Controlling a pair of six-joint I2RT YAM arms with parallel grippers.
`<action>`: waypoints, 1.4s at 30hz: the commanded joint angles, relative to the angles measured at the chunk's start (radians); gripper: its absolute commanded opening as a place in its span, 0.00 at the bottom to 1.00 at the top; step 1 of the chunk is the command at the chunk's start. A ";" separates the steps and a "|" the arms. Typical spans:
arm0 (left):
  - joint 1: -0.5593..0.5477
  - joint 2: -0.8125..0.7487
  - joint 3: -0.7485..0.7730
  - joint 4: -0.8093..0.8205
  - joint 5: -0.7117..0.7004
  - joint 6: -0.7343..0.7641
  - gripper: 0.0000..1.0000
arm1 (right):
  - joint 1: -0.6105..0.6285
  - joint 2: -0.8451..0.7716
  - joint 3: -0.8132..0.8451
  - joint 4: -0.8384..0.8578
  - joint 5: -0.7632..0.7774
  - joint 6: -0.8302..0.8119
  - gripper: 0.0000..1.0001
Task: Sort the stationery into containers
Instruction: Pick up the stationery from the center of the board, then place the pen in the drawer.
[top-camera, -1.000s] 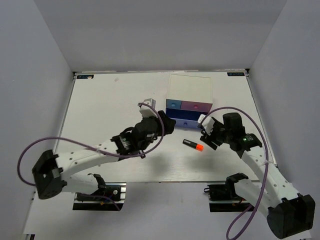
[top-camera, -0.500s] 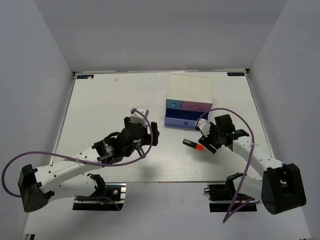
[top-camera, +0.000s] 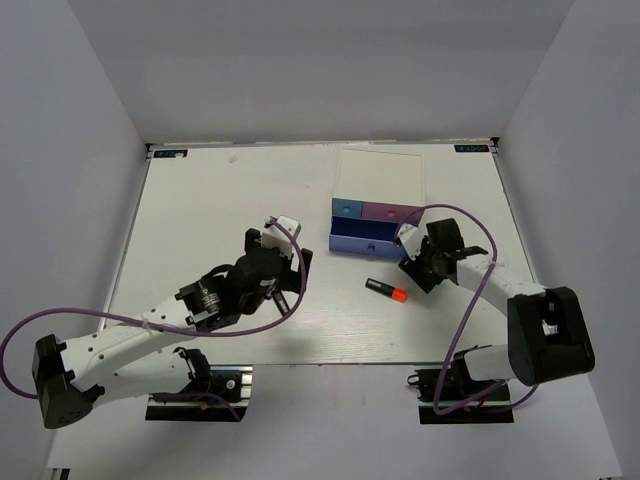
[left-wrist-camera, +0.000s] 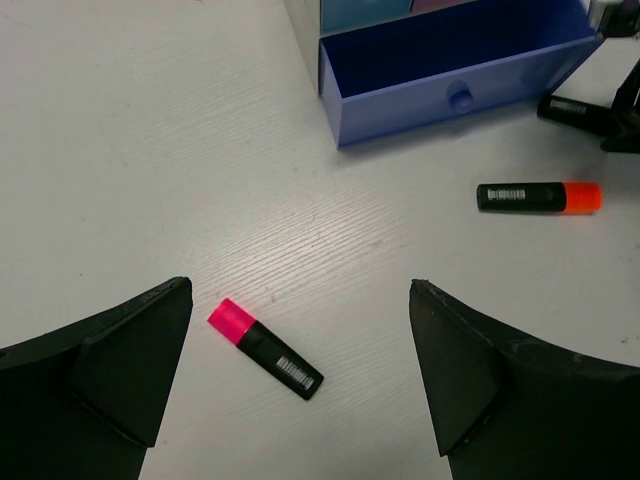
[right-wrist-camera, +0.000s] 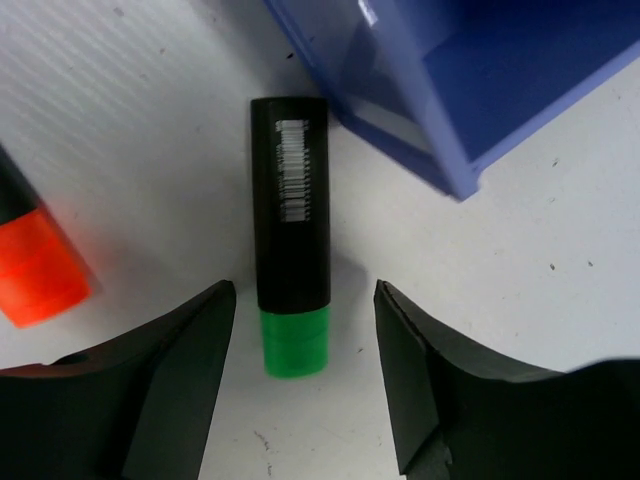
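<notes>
The white organiser (top-camera: 380, 178) stands at the far middle with its lavender drawer (top-camera: 365, 243) pulled open; it looks empty in the left wrist view (left-wrist-camera: 455, 50). An orange-ended marker (top-camera: 385, 290) lies in front of it. My right gripper (top-camera: 414, 266) is open and low, its jaws either side of the green-ended marker (right-wrist-camera: 291, 240), which lies by the drawer's corner (right-wrist-camera: 455, 175). My left gripper (top-camera: 287, 262) is open above the pink-ended marker (left-wrist-camera: 264, 349). The grey block is out of view.
The orange marker (right-wrist-camera: 38, 272) lies just left of the green one. In the left wrist view the orange marker (left-wrist-camera: 538, 196) and the green marker's black body (left-wrist-camera: 572, 108) lie below the drawer's right end. White walls enclose the table (top-camera: 200, 210).
My left gripper has drawn back from the drawer's left side toward the near left. My right arm has folded in, and its gripper now sits by the drawer's right corner over the green marker.
</notes>
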 joint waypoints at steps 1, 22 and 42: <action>0.003 -0.011 -0.012 -0.016 -0.013 0.035 1.00 | -0.028 0.043 0.052 -0.021 -0.028 0.018 0.63; 0.003 0.020 -0.011 -0.051 -0.095 0.000 1.00 | -0.059 -0.261 0.025 -0.317 -0.400 -0.204 0.23; 0.003 0.109 -0.001 -0.089 -0.114 -0.010 1.00 | 0.090 -0.021 0.467 -0.153 -0.252 -0.276 0.21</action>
